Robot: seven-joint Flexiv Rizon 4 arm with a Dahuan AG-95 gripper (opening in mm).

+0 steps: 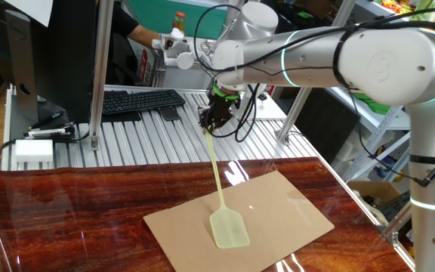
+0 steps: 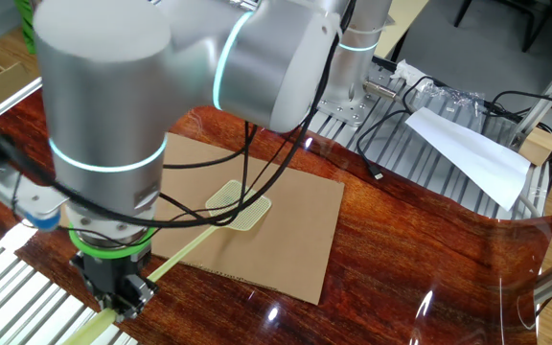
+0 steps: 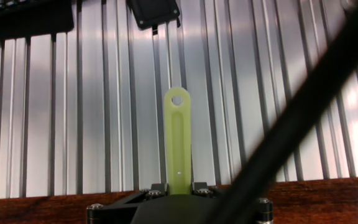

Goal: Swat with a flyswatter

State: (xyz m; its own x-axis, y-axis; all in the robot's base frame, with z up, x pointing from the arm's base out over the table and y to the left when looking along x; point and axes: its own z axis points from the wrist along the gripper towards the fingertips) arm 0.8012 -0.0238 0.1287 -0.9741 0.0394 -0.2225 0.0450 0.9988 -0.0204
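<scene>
with the gripper (image 1: 211,121) pinching the flyswatter (image 1: 228,227) near its handle end, the head hovers above the cardboard sheet (image 1: 293,208); pressing lower could buckle that thin handle.

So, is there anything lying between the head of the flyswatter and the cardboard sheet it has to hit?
Nothing visible. The hand is shut on the handle end of the flyswatter, and its mesh head is still above the cardboard sheet. No other thing shows on the sheet around the head in either fixed view.
</scene>
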